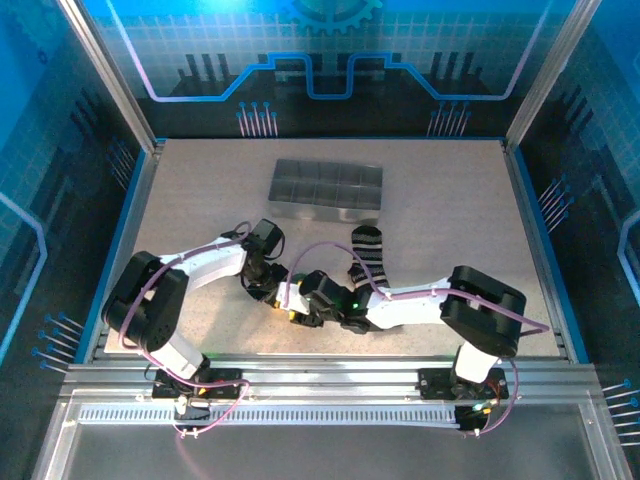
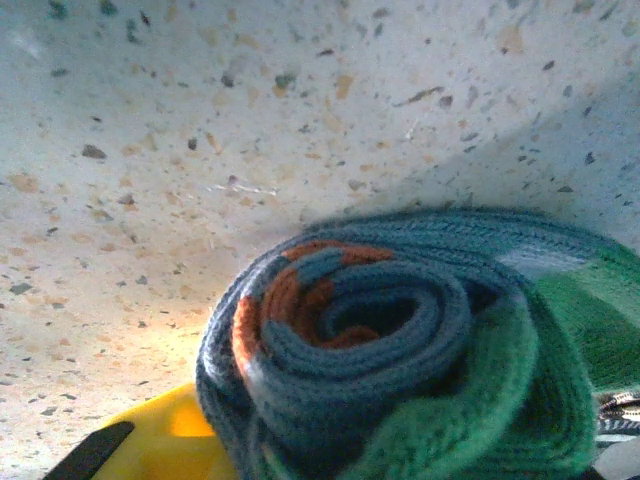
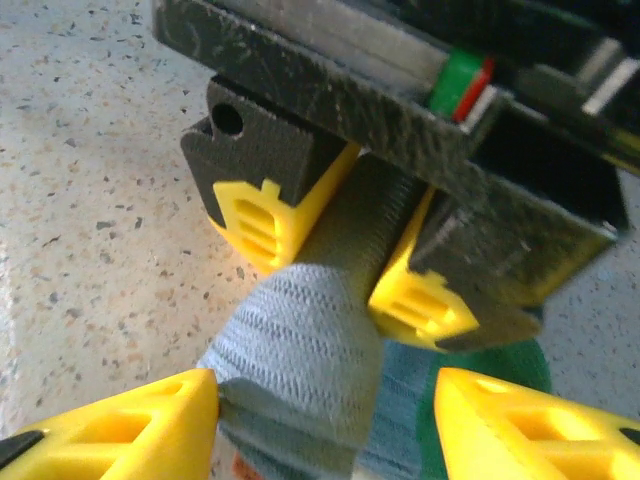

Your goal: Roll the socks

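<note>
Starting with the top external view: both arms fold inward and meet low-centre on the speckled table [image 1: 450, 200]. The left gripper [image 1: 268, 288] and right gripper [image 1: 297, 306] sit nose to nose. The grey-blue sock [image 1: 283, 297] is bunched between them, mostly hidden by the tools. The striped sock [image 1: 366, 255] lies flat just beyond the right arm's wrist, with one end near the front wall of the grey compartment tray [image 1: 327, 190] but not touching it. There is open table left and right of the arms and along the far side past the tray. The table's side edges are well apart from both grippers.

Left wrist view: the grey-blue sock [image 2: 400, 330] is wound into a tight roll, seen end-on. It shows a blue spiral with orange streaks and the green cuff wrapped outside. One yellow finger [image 2: 160, 440] shows at bottom left beside the roll; the opening can't be judged here. A sliver of the striped sock [image 2: 620, 410] shows at the right edge, with bare table beyond.

Right wrist view: the left gripper [image 3: 340, 260] comes in from above, its yellow pads [image 3: 255, 225] pressed on the grey-blue sock [image 3: 300, 350] from both sides, clamping it. The right gripper [image 3: 325, 415] has its own yellow fingers [image 3: 120, 425] spread wide astride the sock. The finger at frame left brushes the fabric, the other stands clear, and nothing is gripped.
</note>
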Controlling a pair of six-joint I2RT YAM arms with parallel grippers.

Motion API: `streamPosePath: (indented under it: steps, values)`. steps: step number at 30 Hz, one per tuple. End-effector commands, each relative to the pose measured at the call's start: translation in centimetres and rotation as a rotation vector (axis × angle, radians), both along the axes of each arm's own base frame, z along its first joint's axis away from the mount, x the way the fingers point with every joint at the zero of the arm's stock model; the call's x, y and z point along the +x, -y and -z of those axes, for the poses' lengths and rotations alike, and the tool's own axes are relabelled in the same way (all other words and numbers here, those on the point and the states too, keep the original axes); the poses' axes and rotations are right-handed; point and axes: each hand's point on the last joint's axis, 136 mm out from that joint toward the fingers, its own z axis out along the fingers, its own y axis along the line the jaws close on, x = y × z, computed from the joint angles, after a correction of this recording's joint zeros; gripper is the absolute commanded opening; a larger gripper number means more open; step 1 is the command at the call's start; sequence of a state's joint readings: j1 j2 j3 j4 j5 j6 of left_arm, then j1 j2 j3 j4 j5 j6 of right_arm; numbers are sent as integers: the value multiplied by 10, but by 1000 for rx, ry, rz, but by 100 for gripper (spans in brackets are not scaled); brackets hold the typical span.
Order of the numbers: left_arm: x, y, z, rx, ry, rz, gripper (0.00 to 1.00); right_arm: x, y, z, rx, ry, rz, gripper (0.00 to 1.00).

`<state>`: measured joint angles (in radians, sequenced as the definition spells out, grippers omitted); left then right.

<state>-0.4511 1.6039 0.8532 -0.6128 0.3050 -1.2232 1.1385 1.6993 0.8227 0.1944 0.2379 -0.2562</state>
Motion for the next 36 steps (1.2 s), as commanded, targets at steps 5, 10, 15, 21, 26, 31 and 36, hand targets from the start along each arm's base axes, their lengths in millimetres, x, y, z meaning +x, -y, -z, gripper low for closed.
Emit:
streamPosePath:
  steps: [5,10,15,21,26,31,36]
  values:
    - [-28,-12,15,75,-120,20,19,4,-14,14,-41,-32,29,50]
    - [-25,-9,7,54,-92,11,21,11,5,42,-110,-122,126,25]
    - [-18,-7,-12,28,-33,-9,36,6,26,59,-111,-251,173,2]
    - [-9,-2,-27,-39,13,-62,68,-17,57,90,-126,-468,185,0]
    - [5,-7,-40,-57,79,-99,83,-21,70,99,-88,-582,222,0]
    - [16,-12,-48,-80,158,-106,85,-22,77,107,-55,-697,270,0]
    - [8,-11,-38,-96,147,-81,79,-24,83,115,-19,-825,317,0]
